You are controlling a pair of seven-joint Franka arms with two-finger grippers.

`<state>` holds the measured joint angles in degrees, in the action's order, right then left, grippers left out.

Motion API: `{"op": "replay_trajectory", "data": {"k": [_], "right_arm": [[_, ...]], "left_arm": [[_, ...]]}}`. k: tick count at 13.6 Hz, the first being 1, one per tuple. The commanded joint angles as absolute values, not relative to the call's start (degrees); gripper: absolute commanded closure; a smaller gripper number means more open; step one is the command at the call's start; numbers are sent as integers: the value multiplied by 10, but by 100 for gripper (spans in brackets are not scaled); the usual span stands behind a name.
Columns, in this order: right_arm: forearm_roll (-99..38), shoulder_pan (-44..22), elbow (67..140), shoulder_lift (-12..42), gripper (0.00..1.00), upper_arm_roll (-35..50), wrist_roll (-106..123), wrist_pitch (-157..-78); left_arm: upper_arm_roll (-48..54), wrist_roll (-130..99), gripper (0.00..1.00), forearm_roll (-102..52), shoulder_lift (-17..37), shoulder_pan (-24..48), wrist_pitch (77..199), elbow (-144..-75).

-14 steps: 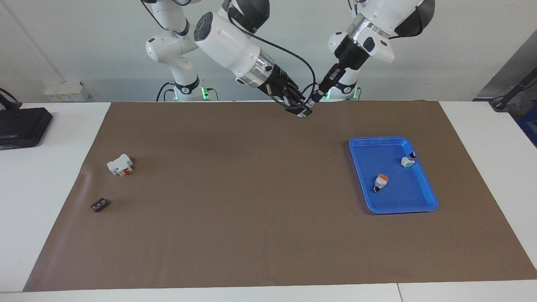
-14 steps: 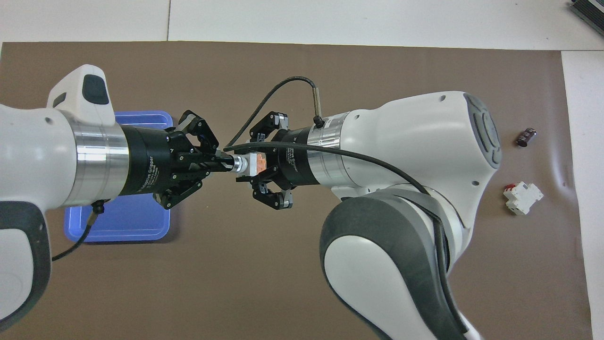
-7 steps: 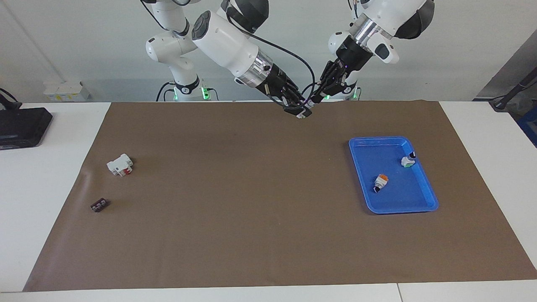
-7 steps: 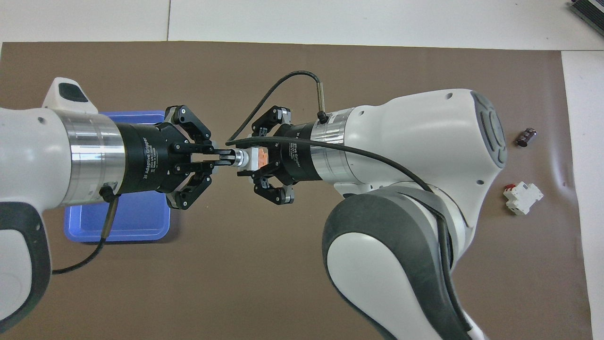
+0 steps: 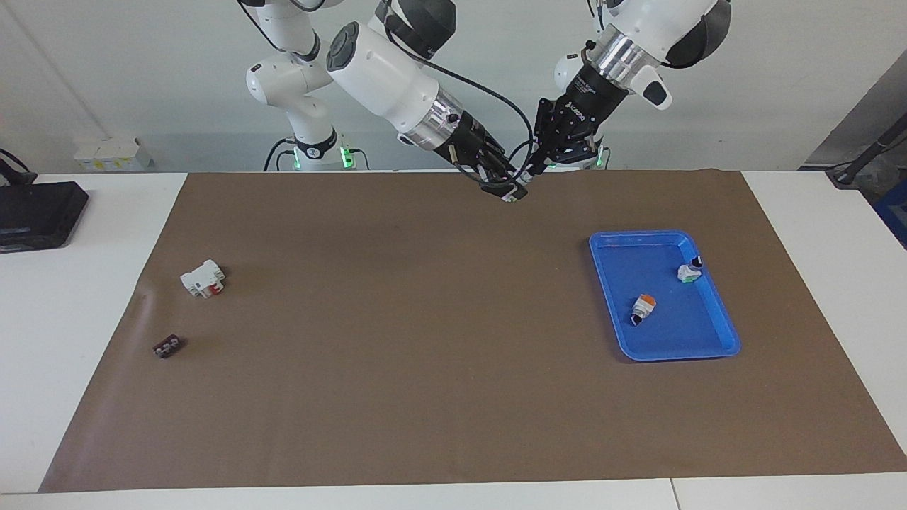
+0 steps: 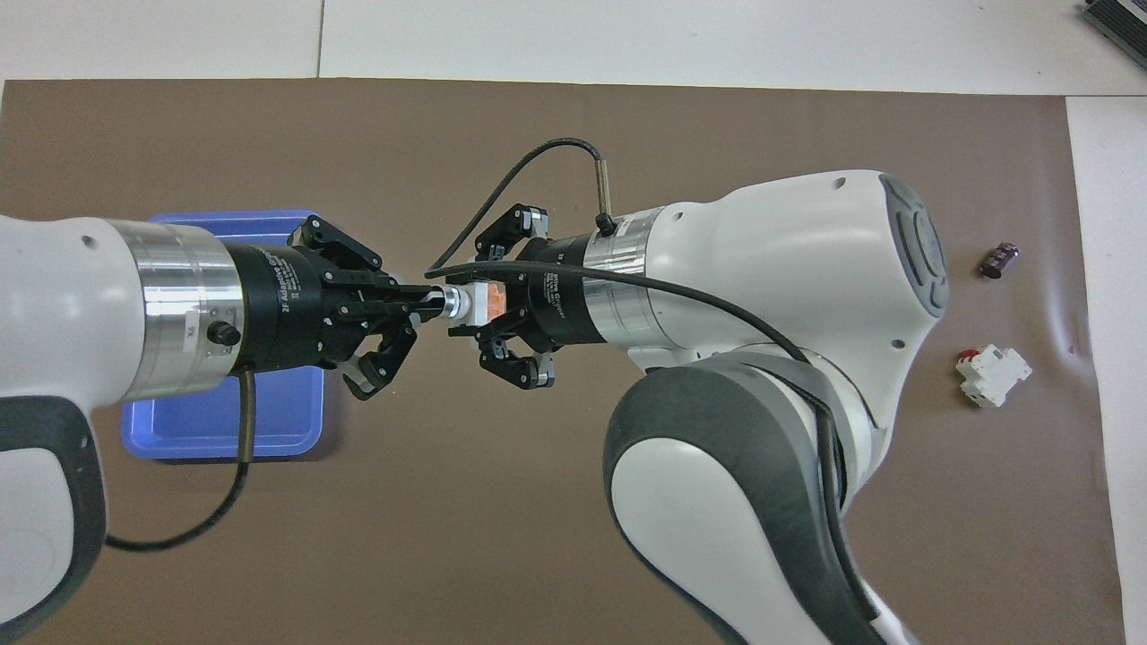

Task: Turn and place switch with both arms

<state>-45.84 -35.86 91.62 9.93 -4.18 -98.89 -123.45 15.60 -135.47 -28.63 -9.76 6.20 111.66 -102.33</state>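
Item: switch [image 6: 473,303], held in mid-air over the brown mat [image 5: 425,340], near the robots' edge. Right gripper [image 6: 495,306] clamps its orange-sided body while left gripper [image 6: 428,303] pinches the black knob end, presumably so one arm steadies it as the other twists. Two like switches lie in the blue tray [image 5: 716,350] toward the left arm's end.

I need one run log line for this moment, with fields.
phase: turning switch in air | left end effector: shut on knob end | right end effector: shut on body | tray: two switches inside
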Motion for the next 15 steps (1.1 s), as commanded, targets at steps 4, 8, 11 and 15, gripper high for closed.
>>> {"op": "replay_trajectory", "data": {"k": [4, 8, 11, 15], "right_arm": [[-452, -354, 914, 90, 100, -41, -1004, -1230], [-452, -353, 915, 88, 100, -41, -1005, -1228], [-452, -352, 914, 88, 100, -41, -1005, -1223], [-452, -352, 914, 88, 100, -41, -1005, -1223]], "left_arm": [[152, -1561, 100, -236, -128, 33, 1144, -1083], [152, -1632, 100, -236, -141, 33, 1143, -1105], [153, -1647, 100, -236, -141, 34, 1145, -1105], [153, -1644, 100, -235, -141, 33, 1144, -1104]]}}
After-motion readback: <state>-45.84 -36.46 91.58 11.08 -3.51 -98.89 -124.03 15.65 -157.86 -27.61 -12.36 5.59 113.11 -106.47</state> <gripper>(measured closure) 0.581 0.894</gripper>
